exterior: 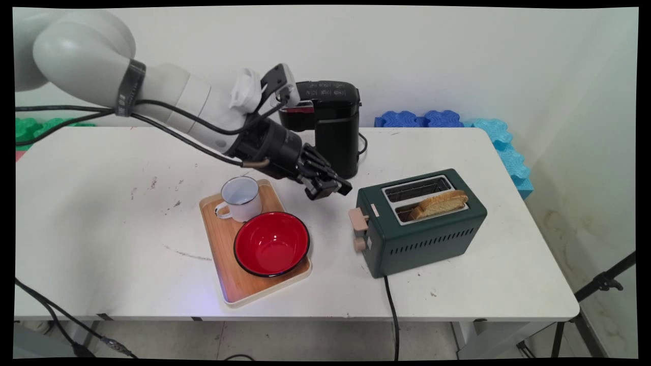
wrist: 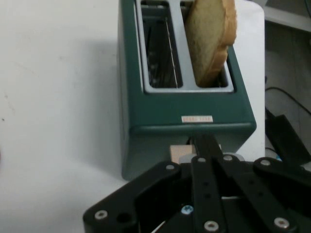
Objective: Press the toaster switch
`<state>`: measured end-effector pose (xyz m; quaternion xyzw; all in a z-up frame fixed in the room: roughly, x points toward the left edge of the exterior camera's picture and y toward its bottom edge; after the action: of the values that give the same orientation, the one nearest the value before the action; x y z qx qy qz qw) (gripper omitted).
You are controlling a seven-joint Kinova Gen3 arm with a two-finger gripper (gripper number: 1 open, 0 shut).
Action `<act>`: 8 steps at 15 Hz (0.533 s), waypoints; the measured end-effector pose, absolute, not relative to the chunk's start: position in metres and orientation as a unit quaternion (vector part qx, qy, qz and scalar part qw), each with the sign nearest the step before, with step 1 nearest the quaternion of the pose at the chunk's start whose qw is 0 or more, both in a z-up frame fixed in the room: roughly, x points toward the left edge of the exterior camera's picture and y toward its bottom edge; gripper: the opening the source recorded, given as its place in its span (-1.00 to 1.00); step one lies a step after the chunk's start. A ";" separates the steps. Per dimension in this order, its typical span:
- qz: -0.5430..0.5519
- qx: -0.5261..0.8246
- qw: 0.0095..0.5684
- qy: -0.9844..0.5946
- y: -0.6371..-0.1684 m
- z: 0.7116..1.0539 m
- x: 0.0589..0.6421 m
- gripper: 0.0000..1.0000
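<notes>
Gripper point(exterior: 329, 189) hangs low over the white table point(exterior: 101, 229), between the wooden tray point(exterior: 239, 284) and the green toaster point(exterior: 427, 239), just beside the toaster's lever end. Hand view: fingers pressed together, tips right in front of the beige lever point(wrist: 181, 154); contact cannot be told. Nothing held.

Toaster sits right of centre, two slots on top. Bread slice point(exterior: 440, 203) stands tilted in the near slot, sticking out above the rim; far slot holds only wire racks. Black cord point(exterior: 391, 315) runs from the toaster's near side off the table's front edge. A second beige knob sits below the lever.

Tray lies at table centre, angled. On it: white enamel mug point(exterior: 240, 198) at the far end, handle to the picture's left, and red bowl point(exterior: 271, 243) with black rim just in front, touching or nearly touching the mug. Black coffee machine point(exterior: 330, 127) stands at the back behind the gripper, partly hidden by the arm.

Tabletop is scuffed, with dark specks and a curved scratch left of the tray. Plain white wall behind. Blue foam mats point(exterior: 457, 122) lean along the wall and right edge; green foam point(exterior: 30, 127) at far left. Tripod leg point(exterior: 600, 284) at lower right, cables on the floor.
</notes>
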<state>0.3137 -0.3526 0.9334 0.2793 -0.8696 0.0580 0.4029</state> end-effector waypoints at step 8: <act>0.034 0.273 0.401 -0.874 -0.358 0.913 0.307 -1.00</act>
<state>0.3072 -0.3581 0.9129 0.2732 -0.8739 0.0341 0.4007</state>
